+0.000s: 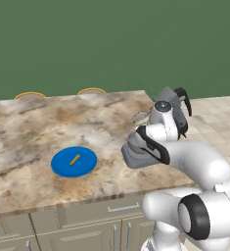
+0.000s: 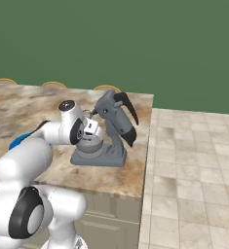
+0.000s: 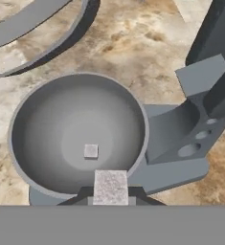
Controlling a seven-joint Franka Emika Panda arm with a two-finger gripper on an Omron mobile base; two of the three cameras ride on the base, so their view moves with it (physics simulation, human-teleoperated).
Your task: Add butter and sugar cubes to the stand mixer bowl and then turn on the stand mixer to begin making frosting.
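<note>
Directly above the stand mixer bowl [image 3: 61,129], the gripper [image 3: 110,197] pinches one of the sugar cubes [image 3: 110,187] at six o'clock; another cube [image 3: 90,151] lies inside. Butter [image 1: 74,159] rests on the blue plate [image 1: 87,164], well apart at nine o'clock of the stand mixer [image 2: 113,126].

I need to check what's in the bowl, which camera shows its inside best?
The hand view: it looks straight down into the bowl, one sugar cube on its bottom. The right base view shows its outer wall behind the arm; the left base view barely shows it.
</note>
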